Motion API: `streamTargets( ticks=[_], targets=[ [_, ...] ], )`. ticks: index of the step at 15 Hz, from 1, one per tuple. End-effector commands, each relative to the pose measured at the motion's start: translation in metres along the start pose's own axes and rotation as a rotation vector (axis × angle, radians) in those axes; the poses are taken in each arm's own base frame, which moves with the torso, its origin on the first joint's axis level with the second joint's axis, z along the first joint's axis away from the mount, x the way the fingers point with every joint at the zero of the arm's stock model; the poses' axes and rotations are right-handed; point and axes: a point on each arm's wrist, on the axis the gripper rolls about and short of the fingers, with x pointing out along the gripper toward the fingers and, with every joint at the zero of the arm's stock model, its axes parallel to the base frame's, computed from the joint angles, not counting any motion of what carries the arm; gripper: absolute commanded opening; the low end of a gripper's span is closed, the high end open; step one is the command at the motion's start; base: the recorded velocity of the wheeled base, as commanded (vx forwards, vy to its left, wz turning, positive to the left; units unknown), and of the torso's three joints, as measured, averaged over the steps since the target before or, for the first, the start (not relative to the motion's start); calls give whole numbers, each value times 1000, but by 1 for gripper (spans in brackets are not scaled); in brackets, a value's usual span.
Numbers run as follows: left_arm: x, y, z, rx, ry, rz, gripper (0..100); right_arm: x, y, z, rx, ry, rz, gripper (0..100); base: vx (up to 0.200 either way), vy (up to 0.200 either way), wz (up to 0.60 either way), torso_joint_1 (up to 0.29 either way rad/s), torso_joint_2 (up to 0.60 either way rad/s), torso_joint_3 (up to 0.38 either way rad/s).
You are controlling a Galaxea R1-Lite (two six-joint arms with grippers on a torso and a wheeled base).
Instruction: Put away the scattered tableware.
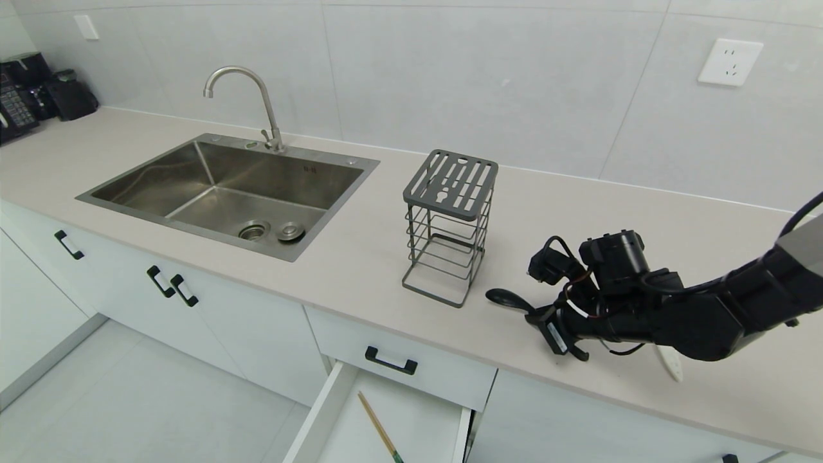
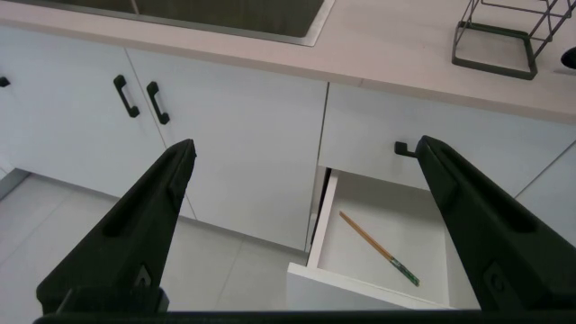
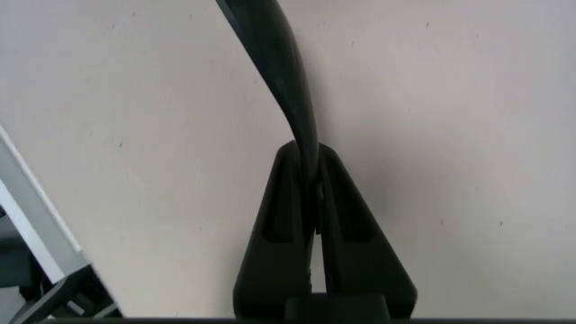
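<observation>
A black spoon (image 1: 505,298) lies low over the beige countertop (image 1: 360,257), to the right of a grey wire rack (image 1: 450,225). My right gripper (image 1: 543,318) is shut on its handle. The right wrist view shows the curved black handle (image 3: 279,72) pinched between the closed fingers of that gripper (image 3: 310,162). A white utensil (image 1: 669,363) lies on the counter, partly hidden under my right arm. Below the counter a white drawer (image 1: 411,418) stands open with one wooden chopstick (image 1: 379,431) inside. My left gripper (image 2: 306,148) hangs open in front of the cabinets, with the drawer (image 2: 342,270) and chopstick (image 2: 378,245) beyond it.
A steel sink (image 1: 161,212) with a curved faucet (image 1: 257,96) takes up the counter's left part. Dark appliances (image 1: 38,90) stand at the far left against the wall. Cabinet doors with black handles (image 1: 170,286) run under the counter. The rack's base (image 2: 504,36) sits near the counter's front edge.
</observation>
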Motion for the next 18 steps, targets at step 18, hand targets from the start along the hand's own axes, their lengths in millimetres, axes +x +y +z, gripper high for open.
streamTargets(
  ticks=[18],
  targets=[
    [0,0,0,0,1,0,100,-78,94,-26,-174,-72,228,0,0,0,0,0,0,0]
  ],
)
